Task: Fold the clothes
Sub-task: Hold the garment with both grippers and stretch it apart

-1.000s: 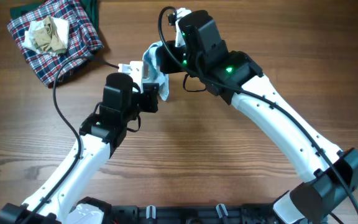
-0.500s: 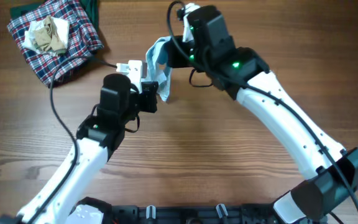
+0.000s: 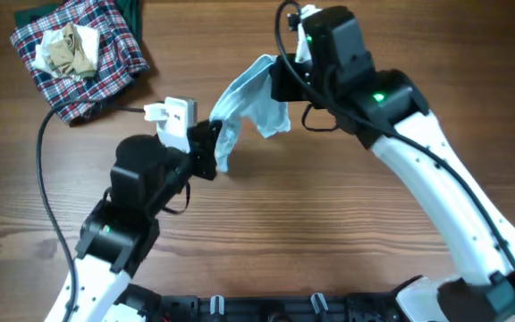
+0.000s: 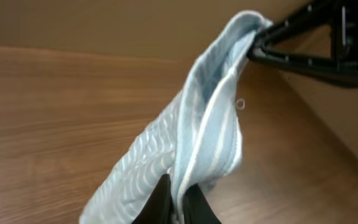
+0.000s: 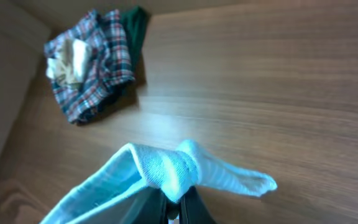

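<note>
Both arms are sitting farther apart than a second ago. The right gripper (image 3: pixel 280 82) is carrying its end of the pants (image 3: pixel 250 97) farther away from the plaid cloth (image 3: pixel 97 55). The left gripper (image 3: pixel 213 148) is rising higher above the table, and the fabric that was bunched between them is now stretching out into a slanting band.

Each gripper is clamping the pale blue-white striped pants. In the left wrist view the two dark fingers are pinching the lower hem. In the right wrist view the fingers are squeezing a gathered knot of fabric, with one short leg trailing off to the side. The pants are hanging in the air between the two grippers, off the table (image 3: pixel 347 224). They are well apart from the plaid cloth, on its right in the overhead view and a little nearer the robot.

The table is showing brown wood with long grain running across it, and a pale patch of glare is lying just beside the plaid cloth in the right wrist view. The plaid cloth is lying crumpled at the far left of the table, with a small beige cloth (image 3: pixel 70 49) resting on top of it and a dark green cloth (image 3: pixel 133 11) peeking out at its far edge. A black cable (image 3: pixel 41 170) is running from just beside the plaid cloth down toward the left arm. Beyond the plaid cloth, a plain tan wall is bordering the table.
</note>
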Robot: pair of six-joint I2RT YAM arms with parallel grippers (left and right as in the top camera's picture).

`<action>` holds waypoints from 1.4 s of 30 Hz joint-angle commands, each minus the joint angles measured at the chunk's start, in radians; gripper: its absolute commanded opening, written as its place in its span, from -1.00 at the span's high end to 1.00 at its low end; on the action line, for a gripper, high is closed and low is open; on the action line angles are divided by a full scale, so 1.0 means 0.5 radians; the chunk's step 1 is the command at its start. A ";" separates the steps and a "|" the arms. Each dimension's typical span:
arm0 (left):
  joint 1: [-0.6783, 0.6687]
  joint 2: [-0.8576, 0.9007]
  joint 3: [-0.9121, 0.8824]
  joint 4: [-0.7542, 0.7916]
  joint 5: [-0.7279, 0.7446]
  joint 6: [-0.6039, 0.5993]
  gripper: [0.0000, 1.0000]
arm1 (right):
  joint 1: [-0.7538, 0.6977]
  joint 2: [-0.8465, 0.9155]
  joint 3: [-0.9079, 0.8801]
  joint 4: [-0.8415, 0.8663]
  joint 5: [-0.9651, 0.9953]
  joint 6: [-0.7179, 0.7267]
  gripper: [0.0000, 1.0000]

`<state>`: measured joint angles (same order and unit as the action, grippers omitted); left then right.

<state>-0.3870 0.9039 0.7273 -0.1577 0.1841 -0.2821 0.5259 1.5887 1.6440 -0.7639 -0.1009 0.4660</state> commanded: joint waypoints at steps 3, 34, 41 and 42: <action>-0.107 -0.208 0.039 -0.080 -0.020 0.040 0.92 | -0.003 -0.234 0.034 -0.108 0.085 -0.036 0.92; -0.647 0.249 0.328 -0.394 -0.709 0.024 0.92 | -0.004 -0.365 0.033 -0.589 0.755 0.339 0.92; -0.647 0.425 0.329 -0.153 -0.755 0.027 0.92 | -0.018 -0.182 0.033 -0.551 0.935 0.369 0.92; -0.647 0.434 0.329 -0.133 -0.795 0.027 0.92 | -0.032 -0.174 0.033 -0.553 0.951 0.391 0.92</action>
<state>-0.7097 1.1088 0.8719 -0.2485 -0.1463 -0.2752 0.5308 1.4818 1.6444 -1.0470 0.2832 0.6281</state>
